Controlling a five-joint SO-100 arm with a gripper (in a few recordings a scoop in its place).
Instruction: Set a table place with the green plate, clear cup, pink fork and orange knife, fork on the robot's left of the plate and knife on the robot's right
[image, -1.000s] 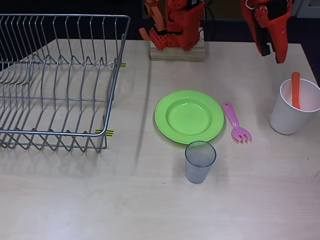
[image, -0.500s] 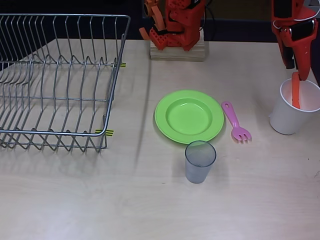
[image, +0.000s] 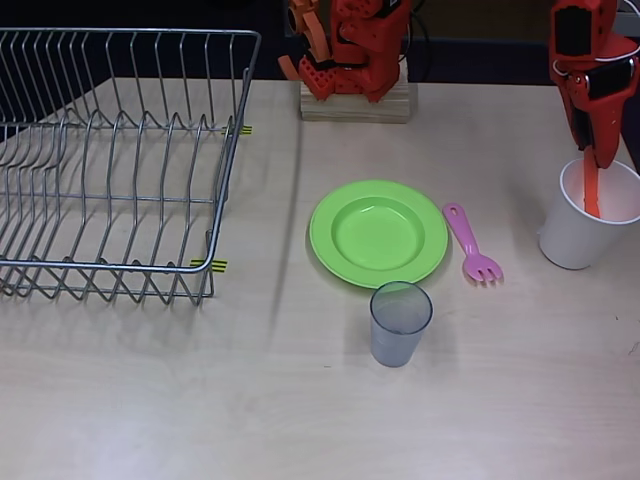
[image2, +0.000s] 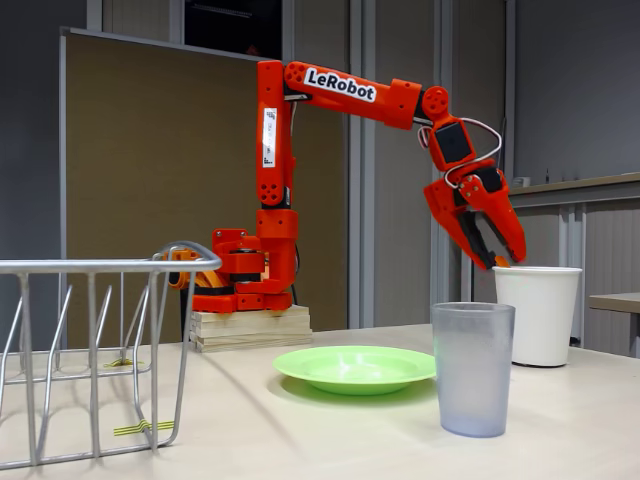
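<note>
Pink fork (image: 474, 243) visible from overhead, beside plate (image: 378, 233)

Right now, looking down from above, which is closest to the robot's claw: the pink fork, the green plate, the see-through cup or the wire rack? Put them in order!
From the gripper, in the overhead view:
1. pink fork, right of the plate.
2. green plate, mid-table.
3. clear cup, below the plate.
4. wire rack, far left.

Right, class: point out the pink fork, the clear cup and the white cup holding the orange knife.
pink fork (image: 470, 243), overhead view, middle of its handle.
clear cup (image2: 472, 368), fixed view, front wall.
white cup (image: 568, 243), overhead view, outer side wall.
orange knife (image: 592, 195), overhead view, the part inside the cup.
</note>
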